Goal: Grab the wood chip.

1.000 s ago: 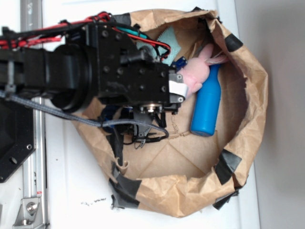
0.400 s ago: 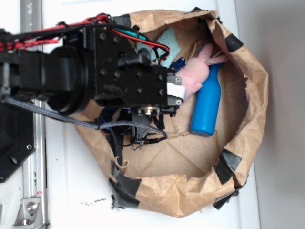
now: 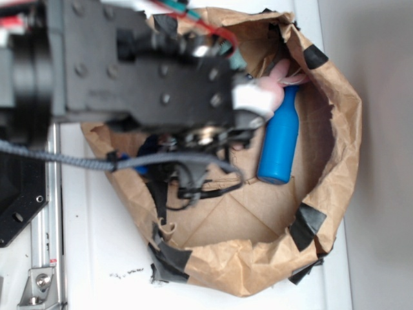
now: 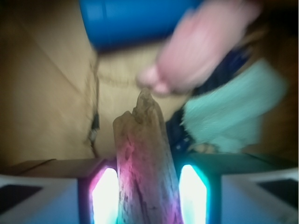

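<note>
Wrist view: the wood chip is being clamped between the lit fingers of the gripper, pointing toward the blue bottle and pink plush. Grab is being judged done; lifting clear of the paper bag is possibly remaining. Exterior view is being blocked by the arm.

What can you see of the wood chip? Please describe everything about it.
The wood chip shows only in the wrist view. It is a long, rough piece of brown wood with a bark-like grain and a jagged, pointed far end. It sits between the two jaws of the gripper, whose lit pads stand close on either side, tinting it pink. Its tip points toward the pink plush toy and the blue bottle. The picture is blurred, so finer detail is unclear. In the exterior view the arm hides it.
</note>
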